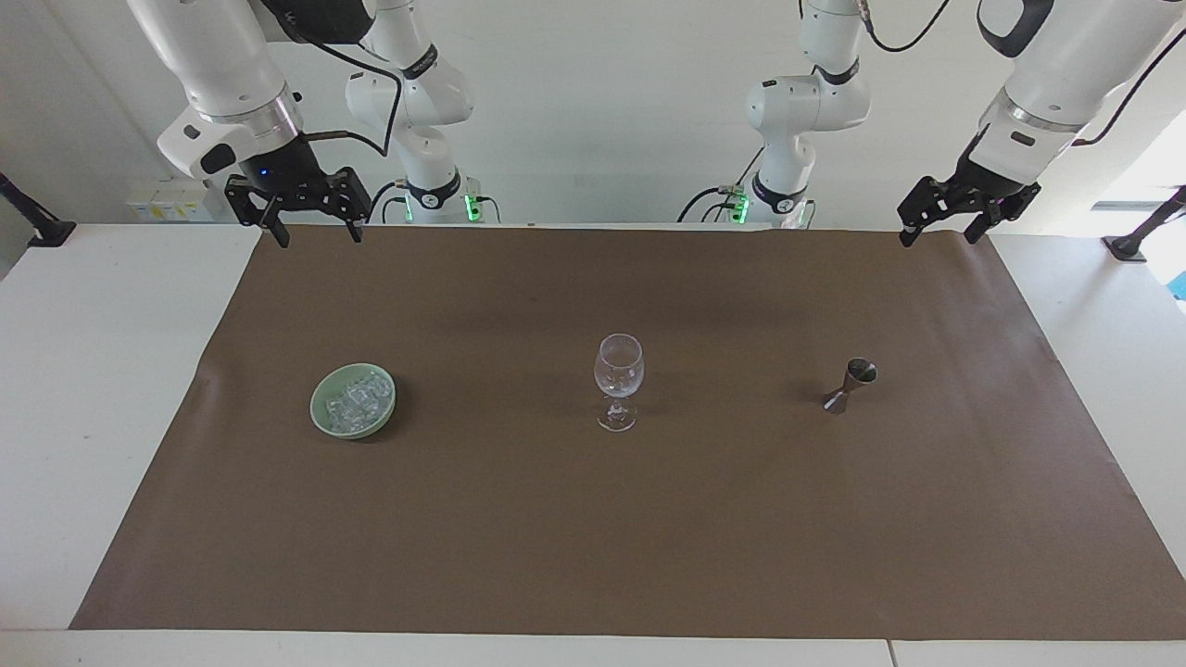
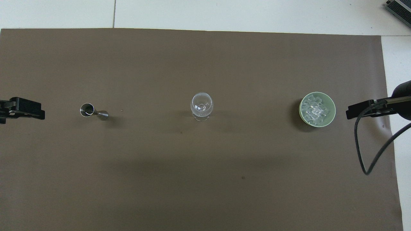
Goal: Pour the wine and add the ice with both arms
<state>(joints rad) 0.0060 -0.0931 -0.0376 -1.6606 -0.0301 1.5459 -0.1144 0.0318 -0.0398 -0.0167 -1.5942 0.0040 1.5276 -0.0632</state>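
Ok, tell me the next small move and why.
Probably lower the open left gripper toward the jigger: it stands untouched at that arm's end, the wine glass is empty, and the right gripper waits open, with the ice nearby.

Robotics lab: two arms (image 1: 232,83), papered table (image 1: 102,371).

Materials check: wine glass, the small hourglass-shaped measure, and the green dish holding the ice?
Wine glass: clear glass by the look; the brown mat shows through bowl and stem. Measure: grey polished metal, probably steel; its rim glints. Dish: pale green, smooth, opaque, likely glazed ceramic, though plastic can't be ruled out. Ice: clear, whitish-glinting chunks; real or acrylic, can't tell.
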